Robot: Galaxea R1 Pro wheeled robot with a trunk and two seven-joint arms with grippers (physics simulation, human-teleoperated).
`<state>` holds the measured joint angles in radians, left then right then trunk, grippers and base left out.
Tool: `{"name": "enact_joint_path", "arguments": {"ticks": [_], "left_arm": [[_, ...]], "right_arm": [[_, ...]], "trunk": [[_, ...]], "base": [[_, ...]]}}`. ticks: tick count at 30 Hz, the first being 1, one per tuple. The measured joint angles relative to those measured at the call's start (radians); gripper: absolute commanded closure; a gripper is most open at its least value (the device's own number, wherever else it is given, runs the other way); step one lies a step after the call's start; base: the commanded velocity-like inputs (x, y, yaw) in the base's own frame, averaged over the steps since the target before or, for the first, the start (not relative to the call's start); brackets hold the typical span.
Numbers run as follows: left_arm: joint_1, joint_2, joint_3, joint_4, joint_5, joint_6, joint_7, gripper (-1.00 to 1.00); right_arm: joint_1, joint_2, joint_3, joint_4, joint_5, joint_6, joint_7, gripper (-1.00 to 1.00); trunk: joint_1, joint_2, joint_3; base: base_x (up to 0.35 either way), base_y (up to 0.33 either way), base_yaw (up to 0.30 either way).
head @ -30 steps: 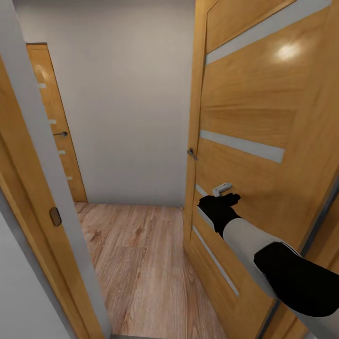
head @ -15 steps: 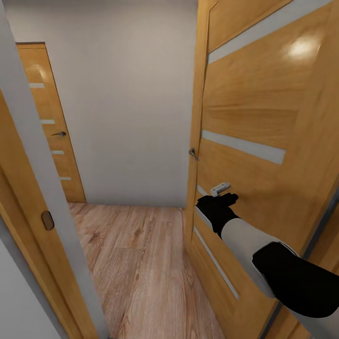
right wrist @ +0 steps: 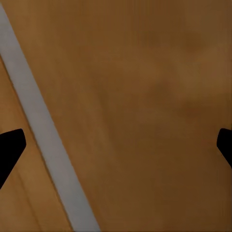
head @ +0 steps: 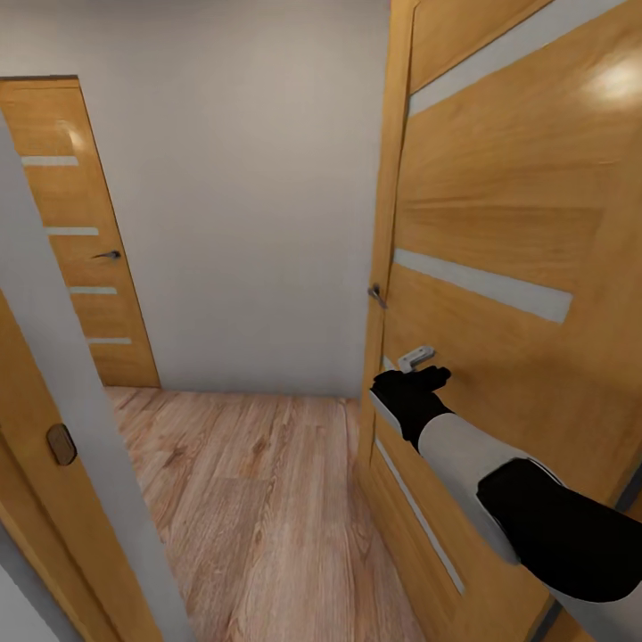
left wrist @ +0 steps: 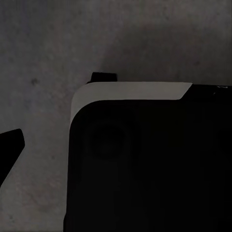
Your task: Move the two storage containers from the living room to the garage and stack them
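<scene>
Reaching toward the open door (head: 499,232), the right gripper (head: 426,378) hovers just before its panel, fingertips spread wide and empty. Two wooden doors show; the second door (head: 76,232) stands beyond, left of the open one. Since earlier, the view has edged forward. Left gripper: cannot tell.

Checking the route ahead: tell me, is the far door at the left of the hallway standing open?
No. In the head view the far door sits flat and shut in its frame beside the white wall.
</scene>
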<state>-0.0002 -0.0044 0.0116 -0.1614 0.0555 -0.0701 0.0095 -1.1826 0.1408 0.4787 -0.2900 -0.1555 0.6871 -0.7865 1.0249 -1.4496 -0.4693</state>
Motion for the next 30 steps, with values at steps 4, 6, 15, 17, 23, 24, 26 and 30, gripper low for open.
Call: {"name": "enact_joint_path", "arguments": {"ticks": [4, 6, 15, 17, 23, 24, 26, 30], "left_arm": [[0.0, 0.0, 0.0, 0.001, 0.0, 0.0, 0.001, -1.0], [0.0, 0.0, 0.0, 0.001, 0.0, 0.0, 0.001, -1.0], [0.0, 0.0, 0.0, 0.001, 0.0, 0.0, 0.002, -1.0], [0.0, 0.0, 0.0, 0.001, 0.0, 0.0, 0.002, -1.0], [0.0, 0.0, 0.0, 0.001, 0.0, 0.0, 0.002, -1.0], [0.0, 0.0, 0.0, 0.001, 0.0, 0.0, 0.002, -1.0], [0.0, 0.0, 0.0, 0.001, 0.0, 0.0, 0.002, -1.0], [0.0, 0.0, 0.0, 0.001, 0.0, 0.0, 0.002, -1.0]], "right_arm": [[0.0, -0.011, 0.004, 0.0, -0.003, -0.004, 0.0, -1.0], [0.0, -0.013, 0.006, -0.001, -0.003, -0.005, 0.001, -1.0], [0.0, -0.019, 0.007, -0.001, -0.001, -0.004, -0.001, -1.0], [0.0, -0.02, 0.007, -0.001, 0.0, -0.002, -0.001, -1.0], [0.0, -0.024, 0.008, -0.001, 0.0, -0.002, -0.001, -1.0], [0.0, -0.026, 0.009, -0.001, -0.001, -0.004, -0.001, -1.0], [0.0, -0.027, 0.009, -0.001, -0.001, -0.003, -0.001, -1.0], [0.0, -0.03, 0.008, -0.001, 0.001, -0.002, -0.001, -1.0]], "trunk": [[0.0, 0.0, 0.0], [0.0, 0.0, 0.0], [0.0, 0.0, 0.0], [0.0, 0.0, 0.0], [0.0, 0.0, 0.0], [0.0, 0.0, 0.0], [0.0, 0.0, 0.0], [0.0, 0.0, 0.0]], "base": [[0.013, 0.0, 0.0], [0.003, 0.0, 0.0], [0.0, 0.0, 0.0], [0.0, 0.0, 0.0], [0.0, 0.0, 0.0], [0.0, 0.0, 0.0], [0.0, 0.0, 0.0], [0.0, 0.0, 0.0]]}}
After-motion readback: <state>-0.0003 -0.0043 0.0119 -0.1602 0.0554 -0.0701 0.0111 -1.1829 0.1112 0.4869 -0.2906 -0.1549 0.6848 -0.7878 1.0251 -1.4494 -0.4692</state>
